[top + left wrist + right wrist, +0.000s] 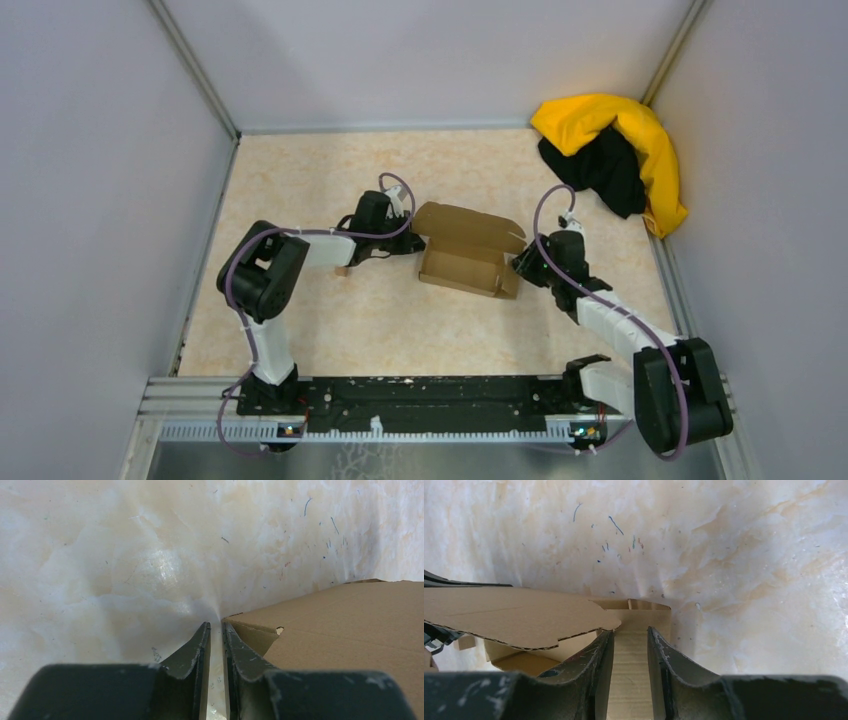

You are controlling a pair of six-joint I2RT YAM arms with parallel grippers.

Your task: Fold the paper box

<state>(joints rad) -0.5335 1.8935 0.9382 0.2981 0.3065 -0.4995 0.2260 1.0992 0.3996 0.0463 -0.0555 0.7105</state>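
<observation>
The brown cardboard paper box (468,262) stands in the middle of the table, its lid flap (470,226) raised at the back. My left gripper (408,238) is at the box's left end. In the left wrist view it (216,625) is shut to a thin gap with nothing between the jaws, and the box (345,625) touches the outside of the right finger. My right gripper (520,268) is at the box's right end. In the right wrist view it (630,630) is part open at the box's side wall (631,670), with the lid flap (514,617) to the left.
A tiny brown cardboard scrap (343,270) lies under the left forearm. A yellow-and-black cloth heap (615,150) sits in the far right corner. Grey walls enclose the table on three sides. The black rail (430,395) with the arm bases runs along the near edge.
</observation>
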